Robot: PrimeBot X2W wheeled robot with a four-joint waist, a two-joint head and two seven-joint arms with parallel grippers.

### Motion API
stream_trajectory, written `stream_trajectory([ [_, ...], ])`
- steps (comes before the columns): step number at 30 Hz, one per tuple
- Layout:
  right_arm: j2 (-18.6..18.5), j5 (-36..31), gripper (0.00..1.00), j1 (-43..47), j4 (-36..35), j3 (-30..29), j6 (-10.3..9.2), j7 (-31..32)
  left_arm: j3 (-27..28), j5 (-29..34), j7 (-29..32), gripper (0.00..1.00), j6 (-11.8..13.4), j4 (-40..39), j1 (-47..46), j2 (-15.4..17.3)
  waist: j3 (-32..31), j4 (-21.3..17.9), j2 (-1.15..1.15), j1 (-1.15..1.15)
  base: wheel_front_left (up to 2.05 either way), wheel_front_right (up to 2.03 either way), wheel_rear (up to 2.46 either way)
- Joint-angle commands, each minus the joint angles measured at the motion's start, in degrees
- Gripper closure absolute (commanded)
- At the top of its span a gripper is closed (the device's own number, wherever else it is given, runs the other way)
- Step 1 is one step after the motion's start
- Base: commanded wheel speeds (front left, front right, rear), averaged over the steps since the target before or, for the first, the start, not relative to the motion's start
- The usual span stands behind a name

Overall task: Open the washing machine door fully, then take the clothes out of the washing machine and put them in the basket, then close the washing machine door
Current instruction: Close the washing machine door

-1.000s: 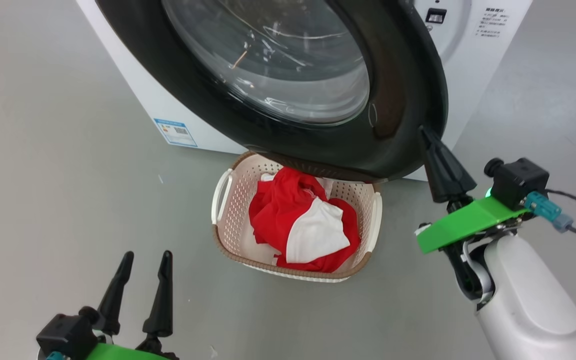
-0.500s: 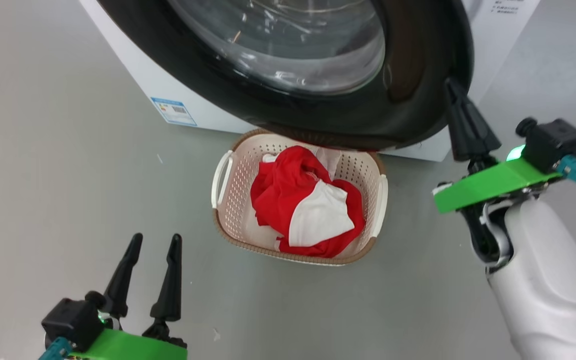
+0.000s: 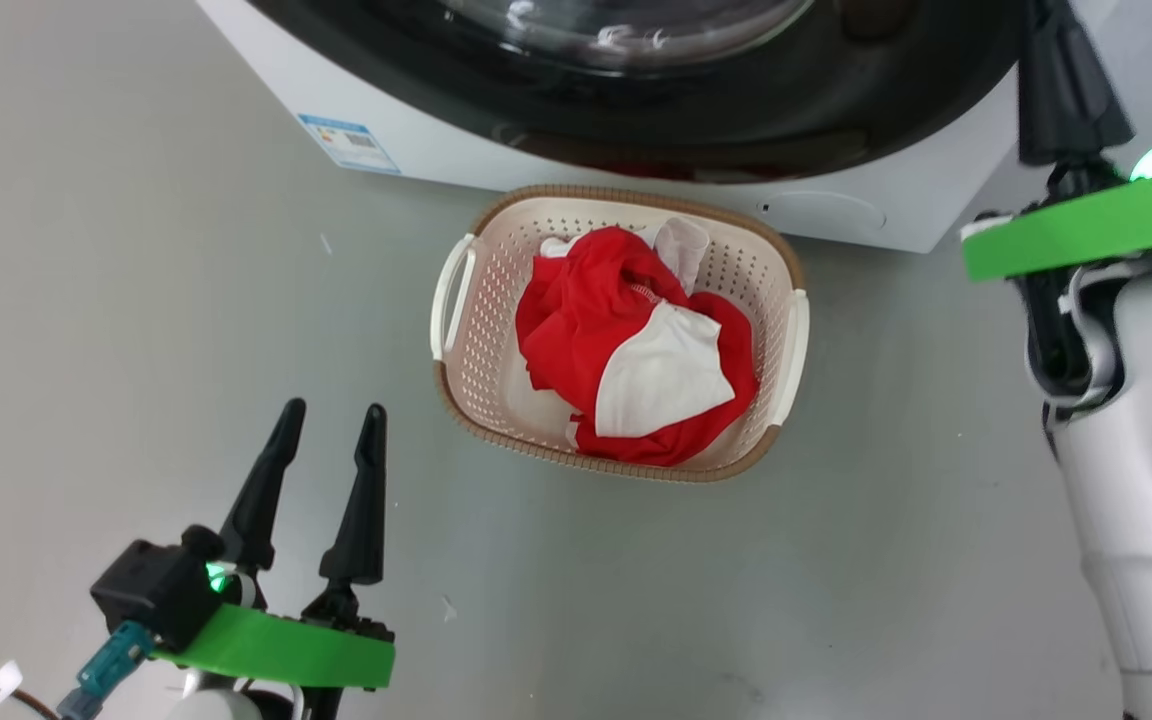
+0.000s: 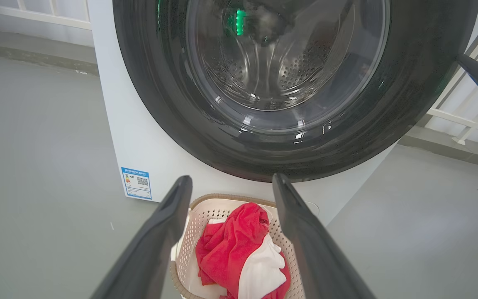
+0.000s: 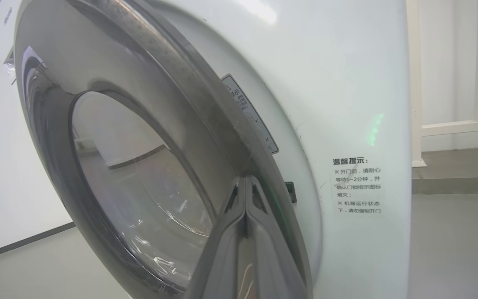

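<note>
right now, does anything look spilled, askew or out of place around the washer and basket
Nothing serious. The clothes lie bunched inside the basket, none over its rim or on the floor. The only stray things are two tiny pale scraps on that floor, one left of the basket, one nearer the robot.

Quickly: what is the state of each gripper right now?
Left gripper: open, holding nothing.
Right gripper: closed, holding nothing, by the edge of the washing machine door.

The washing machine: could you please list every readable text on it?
"温馨提示:" heads the notice on the washing machine front.
"※ 开门前,请耐心等待1~2分钟,并确认门锁指示图标熄灭;" first item.
"※ 机器运行状态下,请勿强制开门" second item.
Blue label sticker: too small to read.
Slanted door-side sticker: blurred.
</note>
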Motion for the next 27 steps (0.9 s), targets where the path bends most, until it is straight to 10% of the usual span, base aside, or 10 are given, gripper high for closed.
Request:
stream_trajectory([
  [1, 0.39, -0.63, 1.00, -2.72, -1.72, 0.15, 0.26, -0.35, 1.45, -0.32, -0.69, 0.00, -0.31, -1.77, -1.33, 0.62, 1.65, 0.99, 0.00, 0.00, 0.00, 0.00, 0.00],
  [27, -0.27, -1.37, 1.00, -1.95, -1.31, 2.90, 0.26, -0.35, 0.62, -0.29, -0.69, 0.00, -0.31, 0.21, -2.13, 0.77, 0.41, 0.61, 0.00, 0.00, 0.00, 0.00, 0.00],
])
